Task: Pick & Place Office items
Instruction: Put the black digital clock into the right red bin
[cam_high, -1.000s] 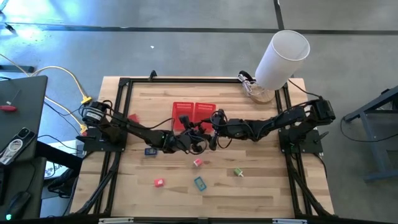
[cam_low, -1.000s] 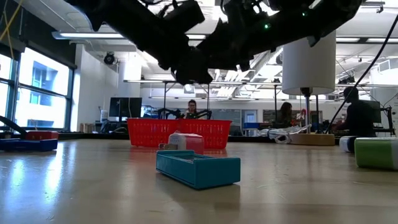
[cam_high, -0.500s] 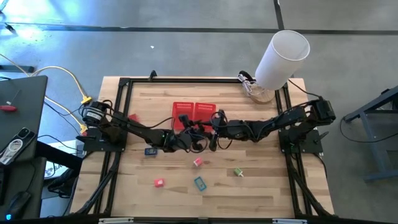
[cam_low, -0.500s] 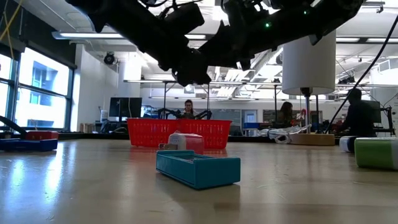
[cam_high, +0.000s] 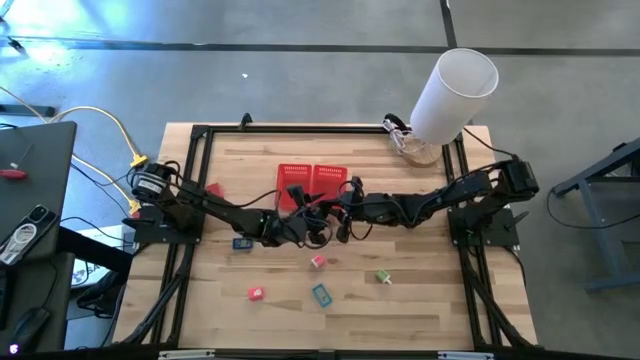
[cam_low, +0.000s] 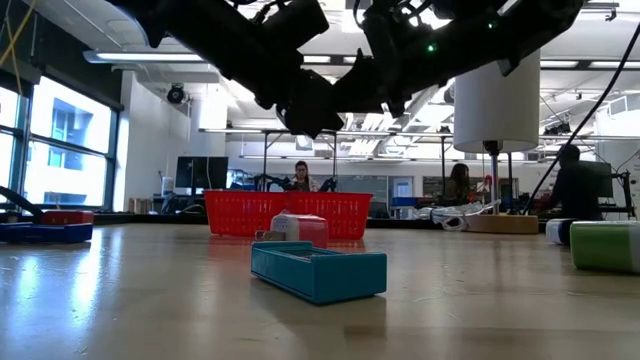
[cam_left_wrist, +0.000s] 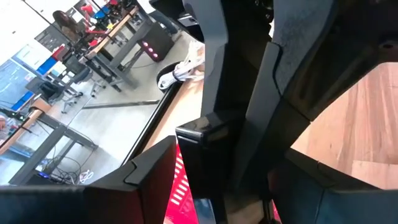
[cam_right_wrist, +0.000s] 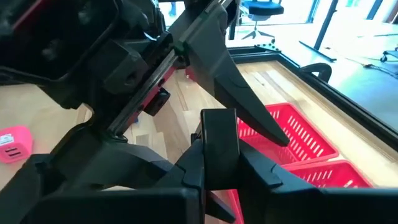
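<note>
A small black item (cam_right_wrist: 217, 134) is held in the air at the table's middle, just near of the red basket (cam_high: 314, 184). My right gripper (cam_high: 345, 208) is shut on it. My left gripper (cam_high: 322, 218) meets it from the left with its fingers (cam_right_wrist: 245, 99) spread on either side of the item. Other items lie on the wood: dark blue (cam_high: 242, 242), pale pink (cam_high: 318, 261), green (cam_high: 383, 276), teal (cam_high: 320, 294) and red-pink (cam_high: 255, 293). My right gripper pinches the black item's lower part (cam_right_wrist: 219, 163) between its two fingers, coming from the table's right side. The item sticks out beyond the fingertips, clear of the table. My left gripper stands around the same item; whether its fingers touch it I cannot tell.
A big white cylinder (cam_high: 455, 90) stands at the far right corner. A small red thing (cam_high: 212, 190) lies by the left arm. A black frame (cam_high: 195, 200) runs round the wood. People sit at desks in the room behind (cam_low: 300, 175).
Both grippers have stayed together above the table's middle. Where they meet, the dark outline in the low view has shifted a little. The items on the wood lie as before.
</note>
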